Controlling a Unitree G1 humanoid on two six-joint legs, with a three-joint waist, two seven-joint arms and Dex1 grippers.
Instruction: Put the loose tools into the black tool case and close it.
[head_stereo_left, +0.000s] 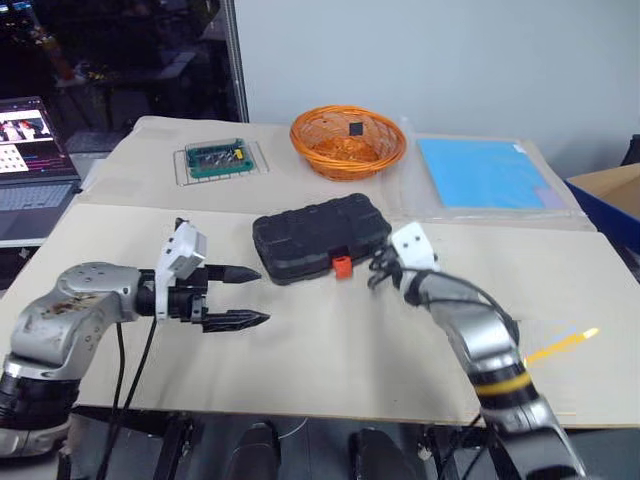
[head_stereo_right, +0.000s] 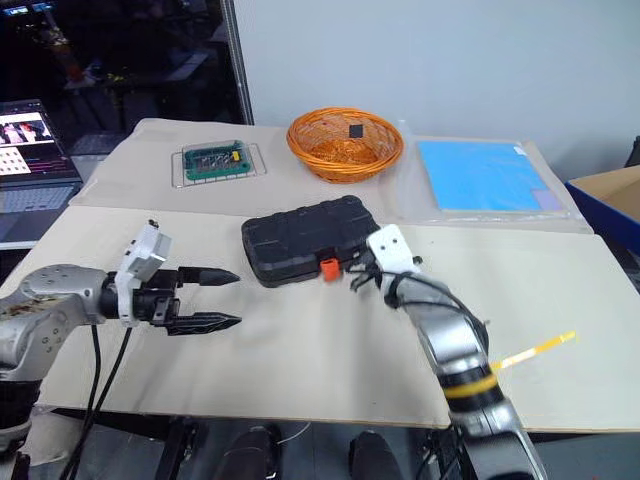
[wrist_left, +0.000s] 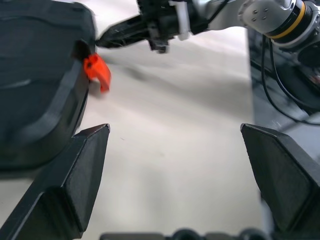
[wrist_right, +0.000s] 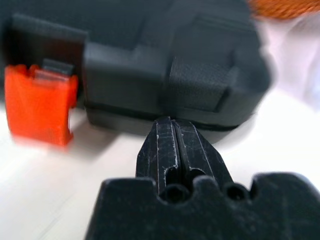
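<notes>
Black tool case lies shut (contents hidden).

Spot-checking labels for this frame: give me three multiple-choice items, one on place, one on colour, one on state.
1. Where is the orange wicker basket?
A. Beyond the black tool case
B. Between the two tools
C. On the laptop

2. What colour is the case's latch?
A. Green
B. Orange
C. Blue

3. How are the right tool's fingers?
A. Wide open
B. Gripping the latch
C. Shut, holding nothing

Key: 1 A, it sits farther up the table than the case. 2 B, both eye views show orange. 3 C, the right wrist view shows them pressed together at the case's edge.
</notes>
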